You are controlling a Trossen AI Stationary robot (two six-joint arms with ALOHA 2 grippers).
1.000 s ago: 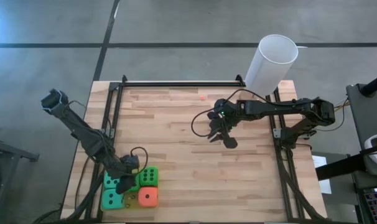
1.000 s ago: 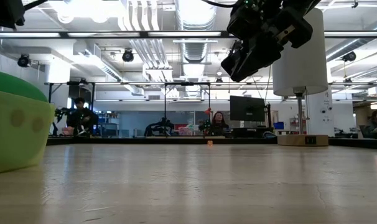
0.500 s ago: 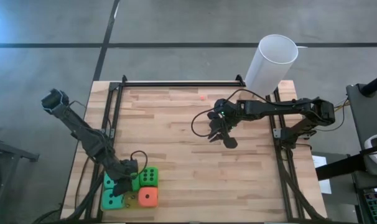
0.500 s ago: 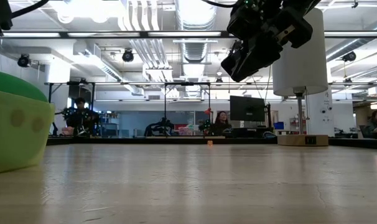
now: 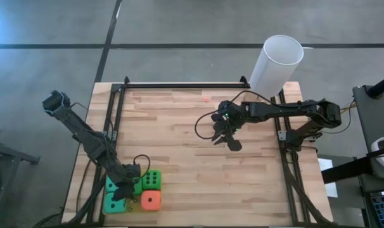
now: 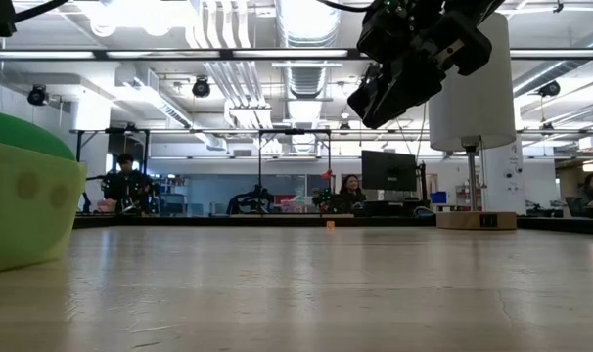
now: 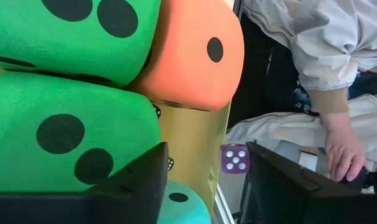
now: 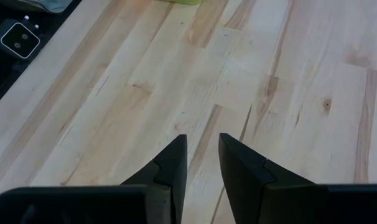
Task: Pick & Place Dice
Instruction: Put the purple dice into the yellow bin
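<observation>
Presently the dice are found bunched in the near-left corner of the table: an orange-red die, a green die just beyond it, a second green die in the middle, and a teal die partly covered by the arm. In the left wrist view another teal die is seen low between the fingers. The cubes are pressed against one another, with a yellowish surface showing in the gap. The main risk is judged to be a muddled grasp. Because the dice touch, two might be pinched at once, or a neighbour nudged over the near edge, which lies close by. Being soft, a cube caught off-centre could also be squeezed out sideways. The left gripper is held over the cluster with its fingers well apart; nothing is clasped between them, and contact with any die cannot be confirmed. The right gripper is kept above mid-table, well apart from the dice, its fingers parted by only a thin slit and empty. The white cylinder stands at the far right.
</observation>
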